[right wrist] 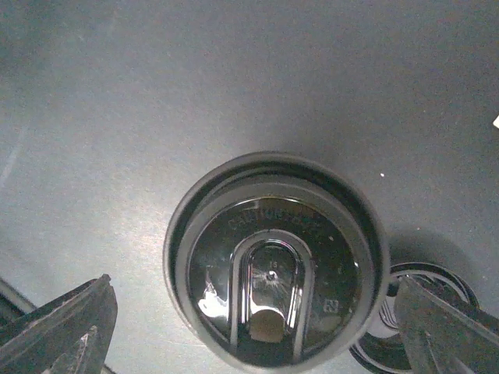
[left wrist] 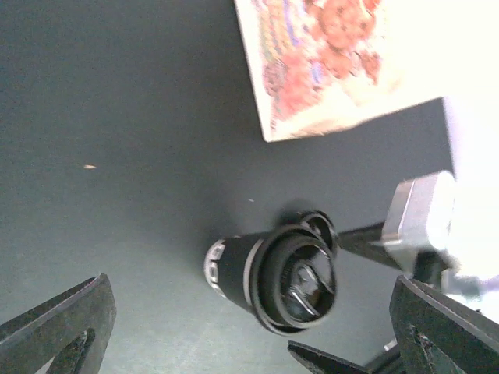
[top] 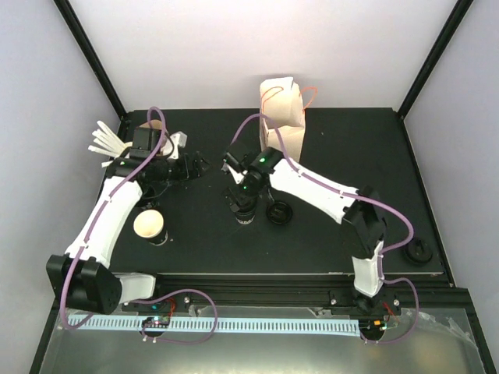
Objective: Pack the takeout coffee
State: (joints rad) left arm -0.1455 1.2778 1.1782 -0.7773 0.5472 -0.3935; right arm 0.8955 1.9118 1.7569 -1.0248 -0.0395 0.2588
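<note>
The lidded cup (right wrist: pixel 277 261) stands on the tabletop (right wrist: pixel 117 93), in the middle of the frame. The left gripper (left wrist: pixel 249 284) and right gripper (right wrist: pixel 253 282) are wide open, holding nothing. It looks ready, so grabbing it likely comes next.

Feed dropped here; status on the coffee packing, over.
Left end effector open, right end effector open, nothing held. Lidded cup upright below right one. Loose lid beside it.

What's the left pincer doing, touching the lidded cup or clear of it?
Apart. Left wrist view shows bare table between each fingertip of the left pincer and the lidded cup.
</note>
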